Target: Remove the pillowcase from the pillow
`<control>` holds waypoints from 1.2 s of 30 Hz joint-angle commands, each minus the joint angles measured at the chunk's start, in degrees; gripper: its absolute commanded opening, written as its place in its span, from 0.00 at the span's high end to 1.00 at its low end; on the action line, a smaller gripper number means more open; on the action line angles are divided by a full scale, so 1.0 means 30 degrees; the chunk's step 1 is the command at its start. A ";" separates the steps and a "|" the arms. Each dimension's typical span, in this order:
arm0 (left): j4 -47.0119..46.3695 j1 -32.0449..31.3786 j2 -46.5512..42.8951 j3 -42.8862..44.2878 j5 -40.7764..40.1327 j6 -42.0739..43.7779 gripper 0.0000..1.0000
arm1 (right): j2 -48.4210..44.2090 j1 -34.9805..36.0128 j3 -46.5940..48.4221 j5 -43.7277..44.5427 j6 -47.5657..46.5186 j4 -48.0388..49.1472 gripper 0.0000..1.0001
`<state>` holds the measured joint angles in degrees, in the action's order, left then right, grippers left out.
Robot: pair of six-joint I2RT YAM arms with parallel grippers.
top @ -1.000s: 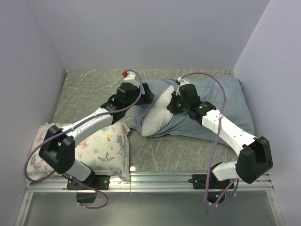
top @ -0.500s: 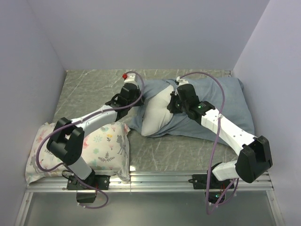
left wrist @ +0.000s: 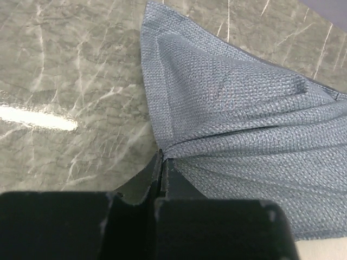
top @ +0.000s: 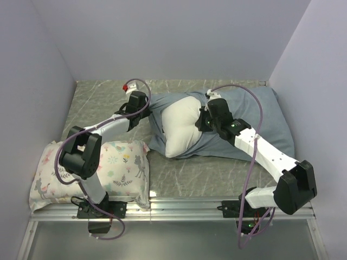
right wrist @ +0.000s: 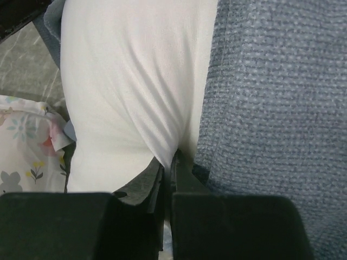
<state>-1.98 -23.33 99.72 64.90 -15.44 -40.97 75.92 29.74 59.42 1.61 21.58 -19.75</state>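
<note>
Only catching the grips up close from the wrist views, tbh: clamping the left jaws shut on a puckered fold near a corner of the pillowcase (left wrist: 244,108), low over the marbled counter (left wrist: 65,81), and pinching the right jaws closed on a ridge of the white pillow (right wrist: 130,81), right where the grey-blue cloth begins. Getting the overall layout from the top view only: seeing the pillow bulging out of the pillowcase's left end at the back right of the counter, with its other part tucked inside. Also spotting a floral pillow (top: 114,168) sitting at the near left, just beside the pillowcase's near corner, partly under the left arm (top: 108,130), and peeking into the right wrist view too. Running tight on the right, with the pillowcase crowding the right wall (top: 320,81). Finding open counter at the back left and in front of the pillow.
</note>
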 commanded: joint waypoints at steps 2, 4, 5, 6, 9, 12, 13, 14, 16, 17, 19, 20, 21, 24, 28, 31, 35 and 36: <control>0.1384 0.0919 0.1238 0.1536 -0.0426 -0.0024 1.00 | -0.0989 -0.0860 -0.0295 0.1807 -0.0427 -0.0975 1.00; 0.0257 0.0922 0.1505 0.1337 0.0630 0.0179 1.00 | -0.1049 -0.0889 -0.0120 0.1780 -0.0602 -0.1035 1.00; -0.0157 0.0661 0.1534 0.1131 0.1071 0.0180 1.00 | -0.0991 -0.0860 0.0259 0.1547 -0.0777 -0.1093 1.00; -0.0451 0.0513 0.1593 0.1013 0.1481 0.0122 1.00 | -0.0932 -0.0859 0.0581 0.1429 -0.0866 -0.1180 1.00; -0.0658 -0.0132 0.2119 0.0983 0.1863 0.0180 1.00 | -0.0289 -0.0101 0.2572 0.2737 -0.1246 -0.2204 0.78; -0.1009 -0.0571 0.2355 0.0633 0.2070 0.0122 1.00 | 0.0239 0.1071 0.4535 0.4699 -0.1715 -0.2938 0.49; -0.1301 -0.0601 0.2297 0.0486 0.2158 0.0064 1.00 | 0.0356 0.1306 0.5323 0.5086 -0.1832 -0.2968 0.45; -0.1449 -0.0659 0.2267 0.0368 0.2275 0.0034 1.00 | 0.0589 0.2005 0.5679 0.5496 -0.2181 -0.2939 0.36; -0.1654 -0.0689 0.2063 0.0104 0.2451 0.0005 1.00 | 0.1348 0.2972 0.6817 0.6723 -0.2999 -0.2823 0.28; -0.1655 -0.0689 0.2004 0.0046 0.2481 0.0005 1.00 | 0.1759 0.3210 0.7289 0.7049 -0.3266 -0.2793 0.26; -0.1655 -0.0689 0.1887 0.0016 0.2539 0.0005 1.00 | 0.2696 0.3680 0.8545 0.7227 -0.3910 -0.2618 0.22; -0.1597 -0.0689 0.1857 -0.0013 0.2569 0.0005 1.00 | 0.3774 0.3856 0.8959 0.7170 -0.4377 -0.2617 0.18; -0.1539 -0.0689 0.1799 -0.0014 0.2569 0.0005 1.00 | 0.4423 0.4292 0.9428 0.7083 -0.4614 -0.2733 0.17; -0.1362 -0.0689 0.1623 0.0016 0.2540 0.0063 1.00 | 0.6973 0.5230 1.0924 0.7607 -0.5201 -0.3320 0.13; -0.1274 -0.0631 0.1505 -0.0072 0.2364 0.0093 1.00 | 0.9403 0.5410 1.0519 0.7025 -0.4998 -0.2591 0.07; -0.1187 -0.0543 0.1418 -0.0131 0.2306 -0.0112 1.00 | 1.1188 0.5410 1.0603 0.7751 -0.4531 -0.3314 0.07; -0.1215 -0.0310 0.1242 -0.0131 0.2188 -0.0200 1.00 | 1.1579 0.5060 0.9844 0.8431 -0.3447 -0.3437 0.21; -0.1245 -0.0280 0.1213 -0.0015 0.2275 -0.0229 1.00 | 1.1491 0.4943 0.9726 0.8226 -0.3358 -0.3437 0.34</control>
<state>-5.10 -24.45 106.34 64.86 -8.80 -41.34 110.26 45.95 90.43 25.52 7.92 -27.66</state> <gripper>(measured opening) 0.012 0.745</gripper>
